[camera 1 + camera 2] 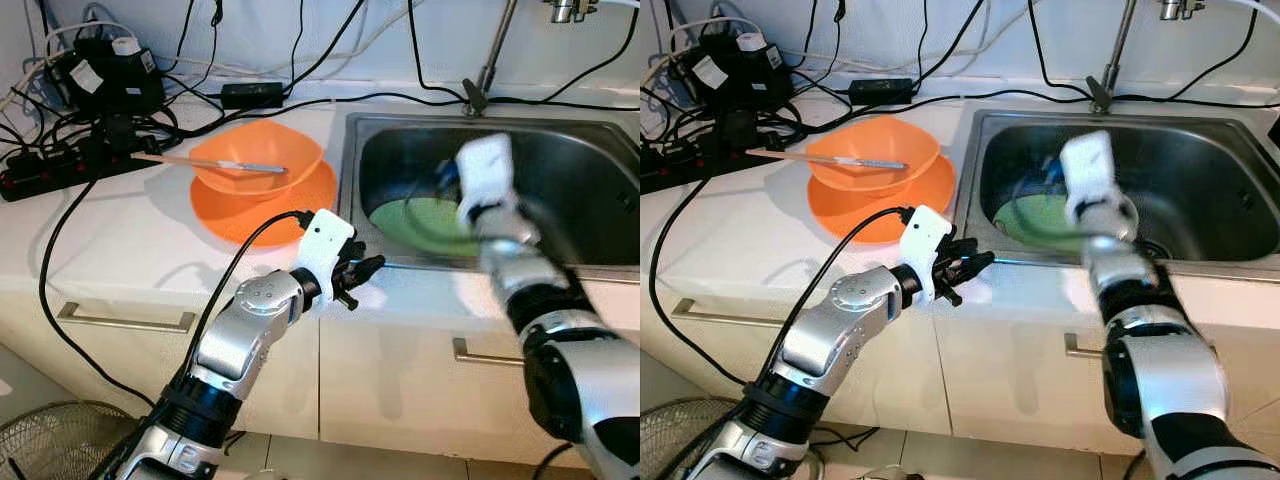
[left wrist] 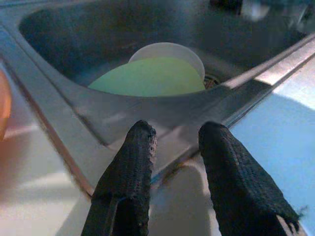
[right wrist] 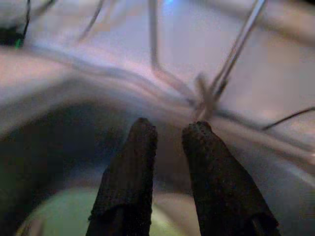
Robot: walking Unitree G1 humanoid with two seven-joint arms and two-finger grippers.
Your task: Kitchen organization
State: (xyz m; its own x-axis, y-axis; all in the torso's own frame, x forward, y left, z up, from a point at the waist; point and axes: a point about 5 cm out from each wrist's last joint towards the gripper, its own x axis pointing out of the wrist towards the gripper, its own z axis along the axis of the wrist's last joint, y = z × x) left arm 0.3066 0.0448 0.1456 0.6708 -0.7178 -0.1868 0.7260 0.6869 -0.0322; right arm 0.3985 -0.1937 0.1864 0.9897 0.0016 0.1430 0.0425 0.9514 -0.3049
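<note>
One green plate (image 1: 425, 225) lay flat in the bottom of the steel sink (image 1: 585, 180), towards the sink's front-left corner, with the rim of a white bowl (image 2: 167, 50) showing just behind it and the drain beside that. Above the plate, over the sink, the right gripper (image 3: 170, 132) hung blurred; its two black fingers (image 3: 135, 162) stood a little apart with nothing between them, pointing towards the sink's back wall and the stem of the tap (image 1: 497, 45) that rose behind it. Outside the sink, at its front-left corner, the left gripper (image 2: 174, 135) hovered over the white counter (image 1: 120, 240) just short of the steel rim, its fingers (image 2: 133, 167) likewise parted and empty, aimed across the rim at the plate. Left of the sink on the counter sat an orange bowl (image 1: 255, 150) resting on an orange plate (image 1: 300, 205), and a pair of chopsticks (image 1: 210, 162) lay across the bowl's mouth. Further left of the sink, against the wall, black cables, a power strip (image 1: 45, 170) and a black adapter (image 1: 250, 95) were tangled together. Below the sink's front edge ran pale cabinet fronts with metal handles (image 1: 125, 320), and a wire fan guard (image 1: 50, 440) showed on the floor below and well left of the sink
</note>
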